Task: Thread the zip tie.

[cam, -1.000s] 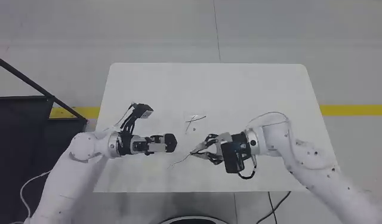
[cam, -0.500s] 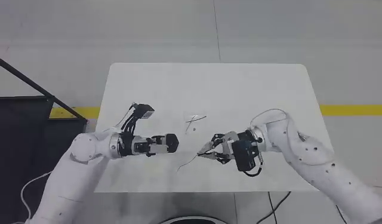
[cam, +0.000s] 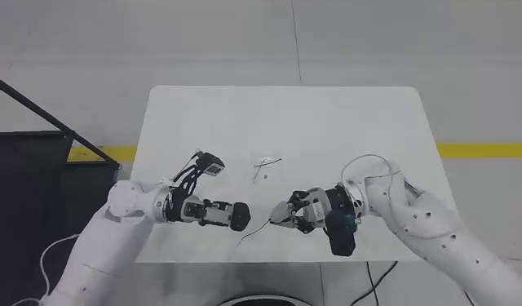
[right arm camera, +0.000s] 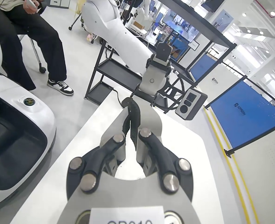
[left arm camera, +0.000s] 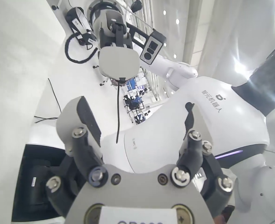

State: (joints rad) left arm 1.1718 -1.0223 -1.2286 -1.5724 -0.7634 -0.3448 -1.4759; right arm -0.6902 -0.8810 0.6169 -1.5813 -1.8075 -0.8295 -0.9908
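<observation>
A thin dark zip tie [cam: 257, 229] sticks out from my right gripper [cam: 281, 215], which is shut on one end of it near the table's front edge. In the right wrist view the gripper [right arm camera: 130, 109] has its pads pressed together. My left gripper [cam: 241, 217] faces it from a short way off, apart from the tie. Seen from the left wrist, the left gripper [left arm camera: 137, 117] is open, and the tie's free end [left arm camera: 118, 115] hangs between its fingers without touching them, below the right gripper [left arm camera: 117, 64].
A second loose zip tie [cam: 265, 163] lies on the white table [cam: 326, 118] just behind the two grippers. The table's front edge runs close under both. A black shelf frame [right arm camera: 118, 71] stands beyond the left side.
My left gripper has swung toward the table's front edge and closer to the right gripper. The right gripper shifted slightly, and the tie's free end now points at the left gripper.
</observation>
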